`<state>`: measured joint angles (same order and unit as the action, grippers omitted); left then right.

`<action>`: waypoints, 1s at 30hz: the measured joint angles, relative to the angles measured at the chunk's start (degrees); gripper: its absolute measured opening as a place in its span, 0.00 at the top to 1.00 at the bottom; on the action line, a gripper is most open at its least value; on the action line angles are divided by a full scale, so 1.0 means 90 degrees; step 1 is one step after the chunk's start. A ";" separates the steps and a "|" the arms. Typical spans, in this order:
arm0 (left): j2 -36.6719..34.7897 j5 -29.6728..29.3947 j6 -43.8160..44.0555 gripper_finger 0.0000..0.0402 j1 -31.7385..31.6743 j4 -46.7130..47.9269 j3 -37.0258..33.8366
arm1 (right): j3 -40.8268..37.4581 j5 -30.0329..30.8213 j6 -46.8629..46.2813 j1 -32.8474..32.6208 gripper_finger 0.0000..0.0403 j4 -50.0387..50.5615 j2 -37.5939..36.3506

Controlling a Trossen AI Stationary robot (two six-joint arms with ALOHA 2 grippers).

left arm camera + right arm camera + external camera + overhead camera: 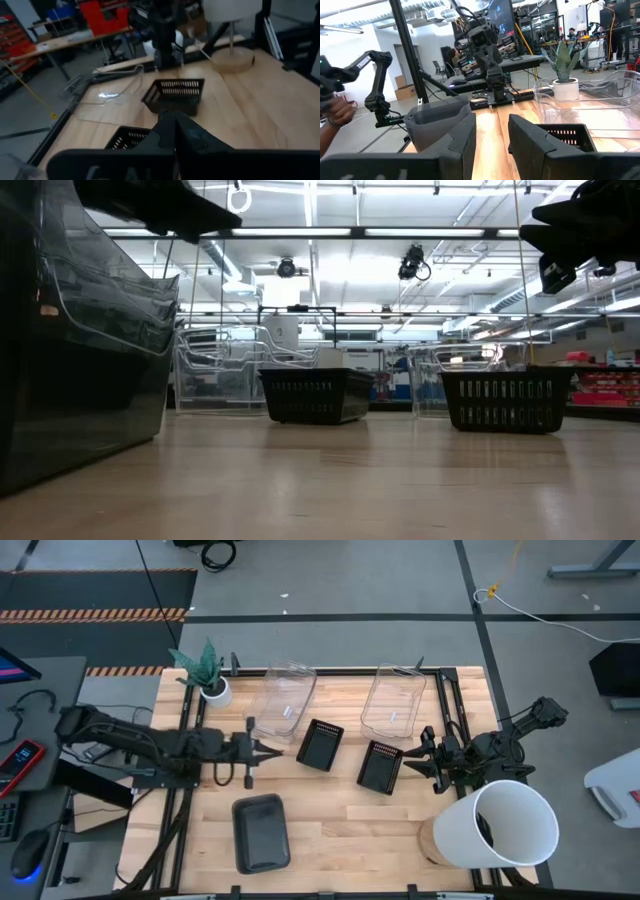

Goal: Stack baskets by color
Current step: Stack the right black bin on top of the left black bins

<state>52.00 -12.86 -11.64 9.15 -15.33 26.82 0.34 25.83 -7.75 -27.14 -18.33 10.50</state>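
Pale wood all the way across the table (330, 820), and the baskets are spread out on it. Two clear baskets sit along the far edge: one (283, 700) just beside the little potted plant (207, 675), the other (394, 700) further to the right. In front of them, two black slotted baskets: one (320, 744) near the middle, the other (380, 766) a little to its right, the two apart from each other. Close to the near edge, on the left half, lies a smoky grey basket (261, 832), well apart from the rest; from table height it fills the left side (80, 370), and looks like more than one nested together.

Left gripper (268, 750) hovers above the wood between the near clear basket and the middle black one, fingers clenched together, nothing in them. Right gripper (412, 762) hangs just beside the right-hand black basket, fingers spread apart, nothing between them; its wrist view confirms the gap (490, 135), with a black basket (567, 135) just beyond.

Big white-shaded lamp (505, 825) stands at the near right corner. A person's hand (337, 112) shows off in the room.
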 joint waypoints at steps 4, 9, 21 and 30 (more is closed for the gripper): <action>-0.0657 0.0017 0.0005 0.99 0.0007 -0.0183 -0.0436 | 0.0002 0.0000 -0.0002 -0.0001 0.70 0.0000 0.0000; -0.1476 0.0316 0.0000 0.99 0.0007 -0.0611 -0.1082 | 0.0000 0.0000 -0.0002 0.0000 0.70 0.0000 -0.0002; -0.3785 0.0351 0.0000 0.99 0.0006 -0.0871 -0.2358 | 0.0002 0.0000 -0.0340 -0.0002 0.70 -0.0809 -0.0002; -0.5117 0.0386 -0.0071 0.99 0.0003 0.0119 -0.2536 | 0.0000 0.0412 -0.0358 0.0041 0.70 -0.0803 -0.0002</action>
<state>5.95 -9.39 -12.29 9.18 -14.26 3.99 0.34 29.54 -10.97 -26.76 -25.55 10.48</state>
